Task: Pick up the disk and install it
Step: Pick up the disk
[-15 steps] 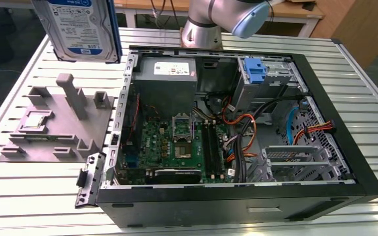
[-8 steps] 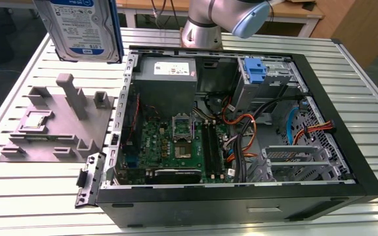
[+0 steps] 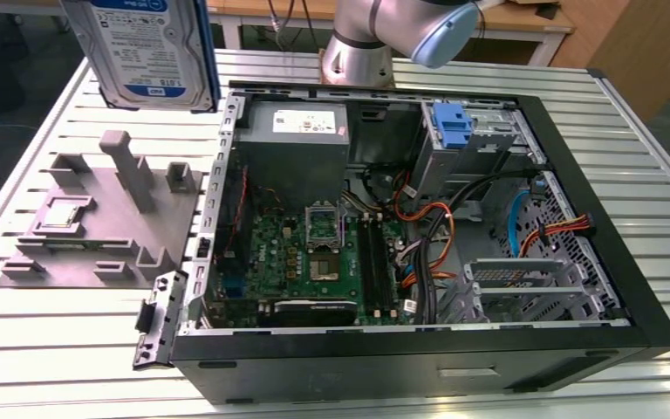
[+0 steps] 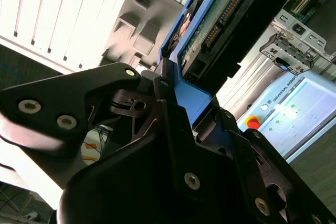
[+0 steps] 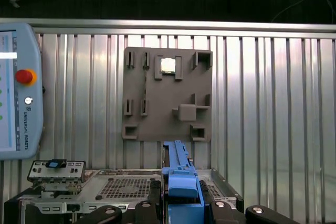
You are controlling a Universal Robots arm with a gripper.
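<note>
Ribbed silver metal desk (image 3: 56,349) carries an open black computer case (image 3: 428,358) and a grey plastic stand (image 3: 91,227). Above the stand, at the exterior view's far left, the black hand (image 4: 173,98) is clamped on the upright blue-framed silver disk (image 3: 149,48).

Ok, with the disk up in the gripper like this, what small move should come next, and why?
Probably a sideways carry toward the exterior view's right. The gripper is shut on the disk, which hangs in the air clear of the grey stand, and the open computer case with its drive bays lies to that side.
</note>
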